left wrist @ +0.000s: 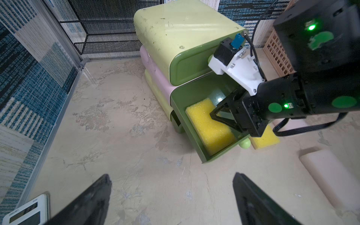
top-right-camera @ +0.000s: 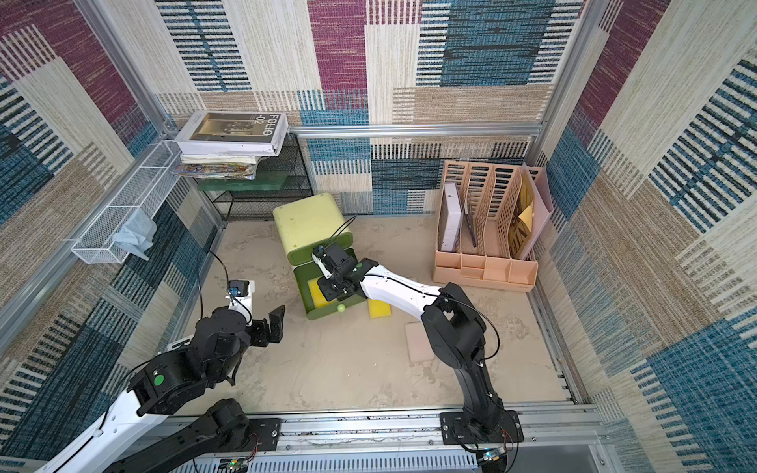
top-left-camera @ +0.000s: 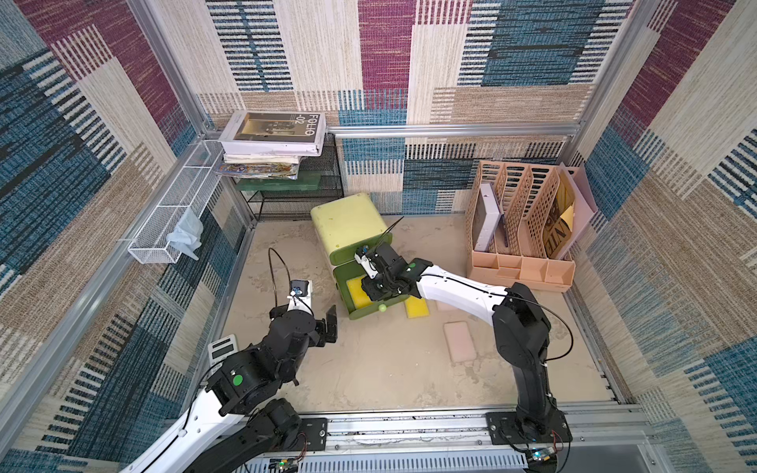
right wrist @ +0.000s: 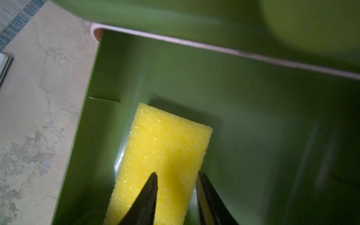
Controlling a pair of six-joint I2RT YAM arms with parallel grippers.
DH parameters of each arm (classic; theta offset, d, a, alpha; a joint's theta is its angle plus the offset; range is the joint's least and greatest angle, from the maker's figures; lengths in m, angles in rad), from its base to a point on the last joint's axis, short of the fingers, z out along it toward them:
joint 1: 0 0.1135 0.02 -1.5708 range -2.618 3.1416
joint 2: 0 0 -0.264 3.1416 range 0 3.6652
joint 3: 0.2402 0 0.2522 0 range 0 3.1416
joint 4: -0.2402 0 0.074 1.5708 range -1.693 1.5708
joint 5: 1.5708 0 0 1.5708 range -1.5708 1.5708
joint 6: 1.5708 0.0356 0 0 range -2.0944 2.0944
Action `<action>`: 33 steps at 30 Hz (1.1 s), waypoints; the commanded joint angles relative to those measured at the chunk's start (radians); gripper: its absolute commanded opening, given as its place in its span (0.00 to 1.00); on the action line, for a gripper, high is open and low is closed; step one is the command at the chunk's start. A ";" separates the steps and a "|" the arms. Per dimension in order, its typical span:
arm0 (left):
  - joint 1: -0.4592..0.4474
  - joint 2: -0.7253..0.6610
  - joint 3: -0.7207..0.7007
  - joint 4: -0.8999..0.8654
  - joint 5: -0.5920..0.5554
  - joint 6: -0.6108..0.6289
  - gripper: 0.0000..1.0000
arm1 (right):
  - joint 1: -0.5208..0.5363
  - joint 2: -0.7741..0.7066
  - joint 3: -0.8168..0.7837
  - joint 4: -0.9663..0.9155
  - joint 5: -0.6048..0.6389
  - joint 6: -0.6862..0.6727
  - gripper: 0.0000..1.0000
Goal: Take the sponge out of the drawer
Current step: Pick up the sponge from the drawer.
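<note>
A yellow sponge (top-left-camera: 353, 286) (top-right-camera: 314, 291) (left wrist: 204, 126) (right wrist: 167, 140) lies flat in the pulled-out green drawer (top-left-camera: 368, 313) (top-right-camera: 327, 314) (left wrist: 220, 153) (right wrist: 136, 68). My right gripper (left wrist: 213, 114) (right wrist: 177, 173) reaches down into the drawer. It is part open at the sponge: one fingertip (right wrist: 154, 175) digs into the top and the other sits against its side edge. In both top views the right wrist hides the fingertips. My left gripper (top-left-camera: 327, 323) (top-right-camera: 276, 321) (left wrist: 171, 176) hovers open over the bare table, left of the drawer, and holds nothing.
The drawer belongs to a light green cabinet (top-left-camera: 348, 221). A second yellow sponge (top-left-camera: 417, 307) (left wrist: 265, 139) and a pink pad (top-left-camera: 461, 342) lie right of the drawer. A peach file organizer (top-left-camera: 524, 229) stands back right, books (top-left-camera: 272, 133) on a mesh rack back left, and a white timer (left wrist: 27, 212) near left.
</note>
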 commanded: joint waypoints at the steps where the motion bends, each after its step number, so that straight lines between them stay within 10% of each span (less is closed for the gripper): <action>1: 0.001 0.000 0.001 0.007 0.003 0.002 1.00 | 0.003 0.024 0.035 -0.042 -0.020 -0.026 0.37; 33: 0.001 -0.006 0.002 0.005 -0.002 0.002 1.00 | 0.021 0.019 0.083 -0.069 0.074 -0.027 0.45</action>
